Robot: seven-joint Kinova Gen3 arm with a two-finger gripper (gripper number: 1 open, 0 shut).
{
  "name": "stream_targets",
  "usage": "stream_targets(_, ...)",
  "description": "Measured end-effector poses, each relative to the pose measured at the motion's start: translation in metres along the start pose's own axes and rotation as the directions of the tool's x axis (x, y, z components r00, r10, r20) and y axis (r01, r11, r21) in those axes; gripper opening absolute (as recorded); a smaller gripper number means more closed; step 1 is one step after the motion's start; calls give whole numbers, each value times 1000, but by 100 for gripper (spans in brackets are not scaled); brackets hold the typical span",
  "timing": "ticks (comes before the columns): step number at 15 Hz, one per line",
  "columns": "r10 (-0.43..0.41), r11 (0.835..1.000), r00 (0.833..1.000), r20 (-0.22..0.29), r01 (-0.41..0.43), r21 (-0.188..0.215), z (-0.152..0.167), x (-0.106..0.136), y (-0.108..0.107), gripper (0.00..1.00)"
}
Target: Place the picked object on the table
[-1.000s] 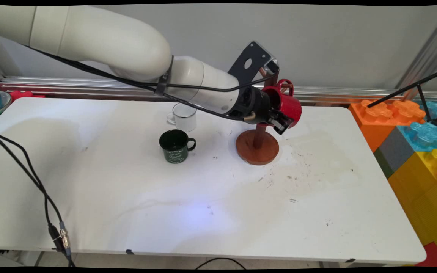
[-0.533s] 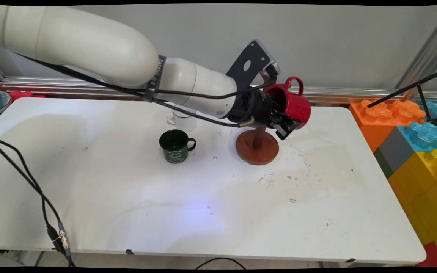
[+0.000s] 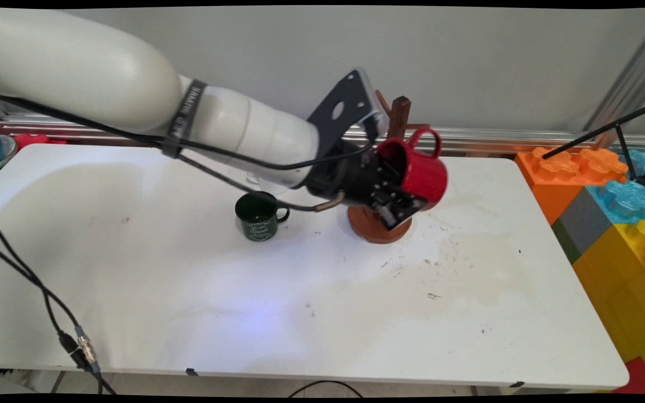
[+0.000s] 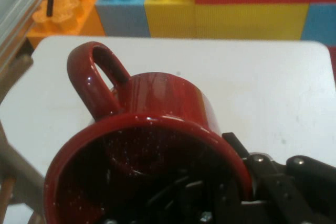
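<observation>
White bench [image 3: 188, 313], scuffed and stained, spread beneath the end effector [image 3: 398, 193]. Bright toy blocks [image 3: 619, 212] stacked well off to its far side, past the bench edge. Wooden mug stand [image 3: 398, 115] just behind the end effector, round base [image 3: 370, 229] partly hidden under it, peg-topped post rising beside the mug's handle. Red mug [image 3: 420, 170] gripped in the end effector, one finger inside the rim and the other outside its wall, lifted clear of the bench and tipped on its side, mouth toward the arm, handle [image 4: 92, 80] uppermost. Dark green mug [image 3: 258, 215] upright on the bench, near, on the arm's side, handle toward the stand's base.
</observation>
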Motion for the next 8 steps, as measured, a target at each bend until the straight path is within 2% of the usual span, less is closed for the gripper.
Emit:
stream_targets(4,68,998,994,81,-68,-1,-27,-9,-2,0)
stream_targets(8,135,991,971,198,-137,-7,-57,-17,-9,0)
